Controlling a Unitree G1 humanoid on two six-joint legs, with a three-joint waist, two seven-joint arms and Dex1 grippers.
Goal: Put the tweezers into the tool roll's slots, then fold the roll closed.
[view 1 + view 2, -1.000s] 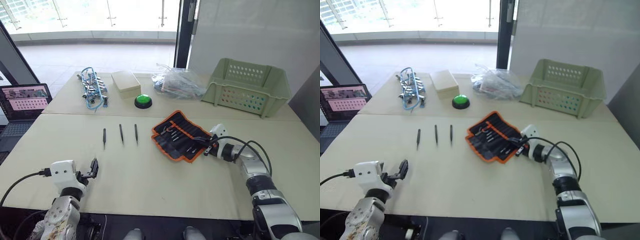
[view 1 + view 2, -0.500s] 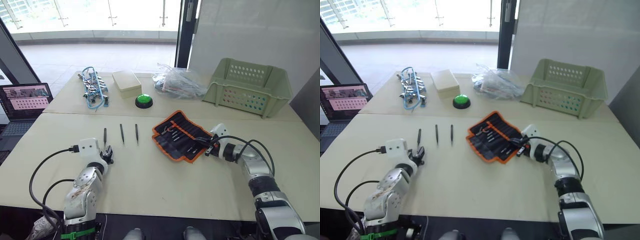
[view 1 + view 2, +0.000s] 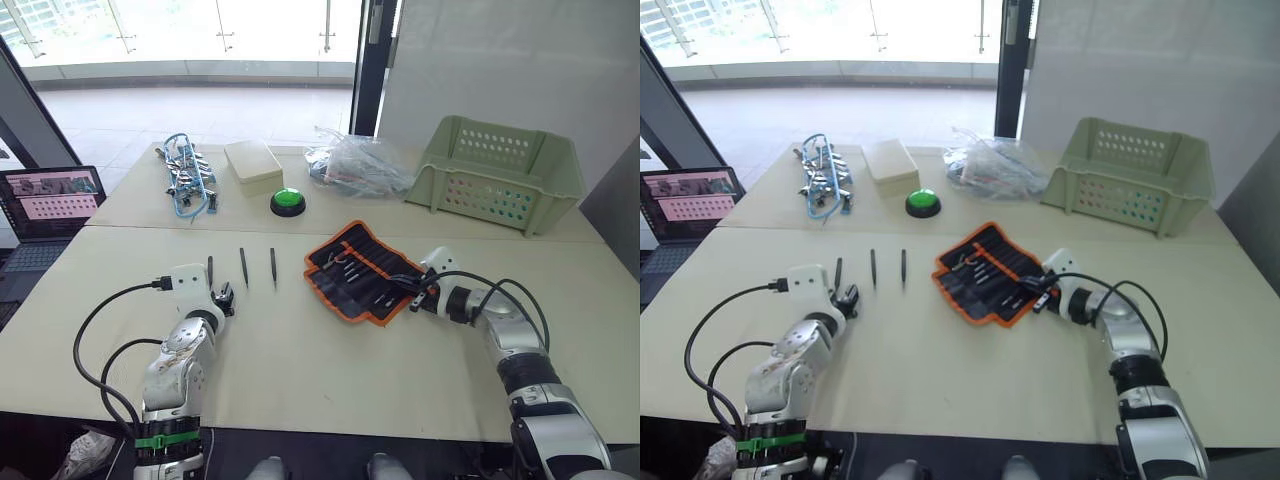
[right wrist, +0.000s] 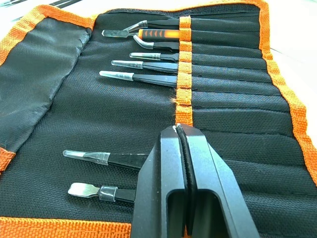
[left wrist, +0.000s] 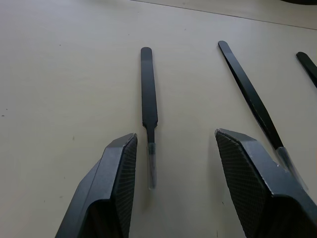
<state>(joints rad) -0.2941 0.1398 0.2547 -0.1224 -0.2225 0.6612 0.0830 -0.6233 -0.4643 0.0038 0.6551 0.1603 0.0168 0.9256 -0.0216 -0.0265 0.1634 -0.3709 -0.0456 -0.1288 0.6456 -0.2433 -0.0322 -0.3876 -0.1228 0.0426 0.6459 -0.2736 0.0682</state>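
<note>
Three slim black tweezers lie side by side on the table: the leftmost point(image 3: 209, 270), the middle point(image 3: 243, 266) and the right one point(image 3: 273, 267). My left gripper point(image 3: 225, 297) is open at the near end of the leftmost tweezers point(image 5: 147, 94), its fingers point(image 5: 111, 183) standing either side of the capped tip without touching it. The tool roll point(image 3: 360, 270) lies unfolded, black with orange edging, and several tweezers point(image 4: 143, 78) sit in its slots point(image 4: 233, 74). My right gripper point(image 4: 177, 130) is shut, its tips resting on the roll's orange centre band.
At the back stand a pale green basket point(image 3: 500, 175), a clear plastic bag point(image 3: 360, 165), a green button point(image 3: 287, 203), a beige box point(image 3: 252, 166) and a blue-and-silver tangle of clips point(image 3: 185, 175). A laptop point(image 3: 50, 200) sits at the far left.
My left arm has swung forward from the table's near edge up to the leftmost tweezers. The right gripper and the roll have stayed put.
</note>
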